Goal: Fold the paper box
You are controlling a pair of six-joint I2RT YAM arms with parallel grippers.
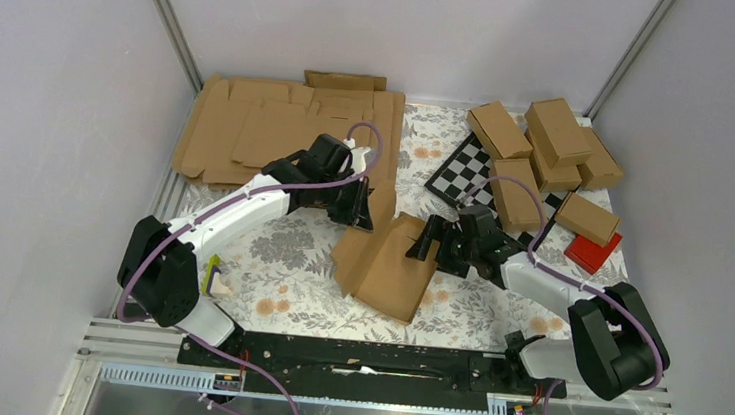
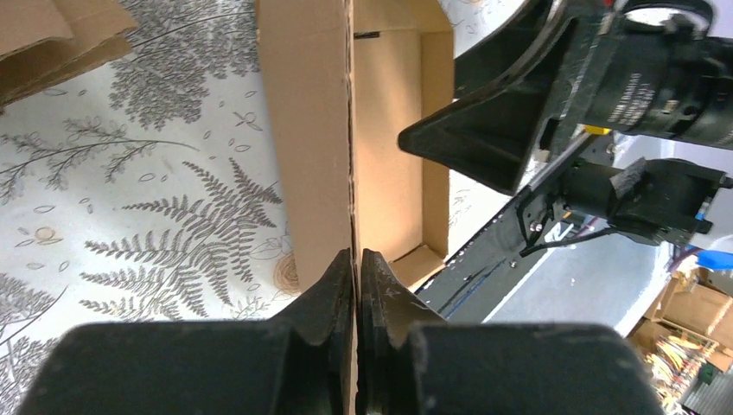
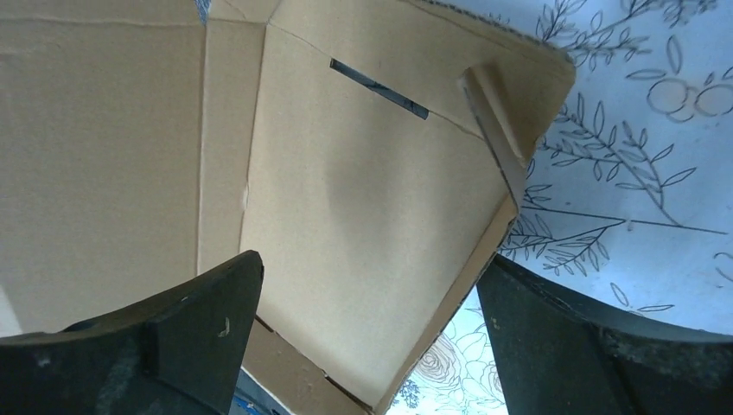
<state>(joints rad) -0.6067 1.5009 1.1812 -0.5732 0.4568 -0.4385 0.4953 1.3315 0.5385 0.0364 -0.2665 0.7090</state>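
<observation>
The paper box (image 1: 391,262) lies mid-frame on the desk (image 1: 279,250), and the folding looks barely begun. One side flap stands raised, pinched by the left pincer (image 2: 356,275). The right pincer (image 1: 427,245) hovers spread over the flat panel. Most flaps are not yet folded.

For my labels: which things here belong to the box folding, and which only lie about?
In use: paper box, left gripper shut on its edge, right gripper open over it.
Lying about: flat blanks pile, folded cartons, checkered board, red block.
</observation>
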